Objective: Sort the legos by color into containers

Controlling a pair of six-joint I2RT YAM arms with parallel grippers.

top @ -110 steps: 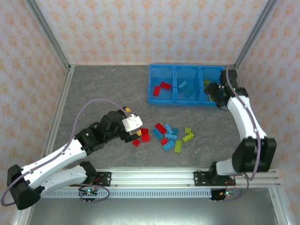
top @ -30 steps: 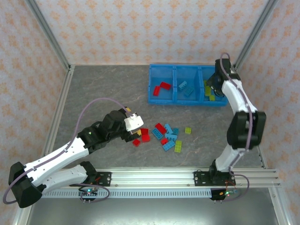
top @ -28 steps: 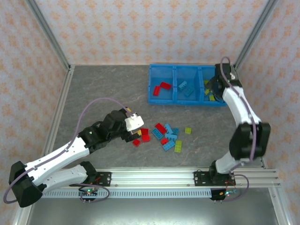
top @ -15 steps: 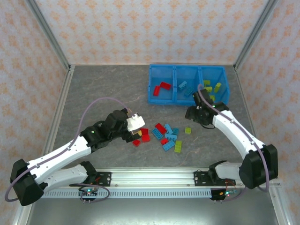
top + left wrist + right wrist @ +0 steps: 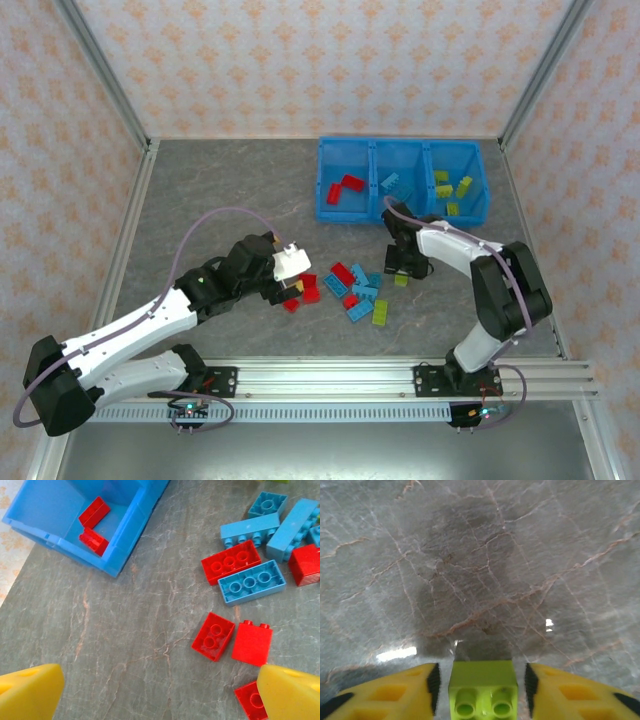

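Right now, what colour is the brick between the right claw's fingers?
The brick is yellow-green; right wrist view.

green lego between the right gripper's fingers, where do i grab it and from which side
Pinch the yellow-green lego across its two smooth side walls, coming straight down from above. It lies flat on the table with its studs up, so the plain walls face sideways. The right gripper has its open jaws on either side of those walls, not yet touching.

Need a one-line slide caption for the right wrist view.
Right gripper straddling a yellow-green brick on the grey table, jaws open with a small gap on either side.
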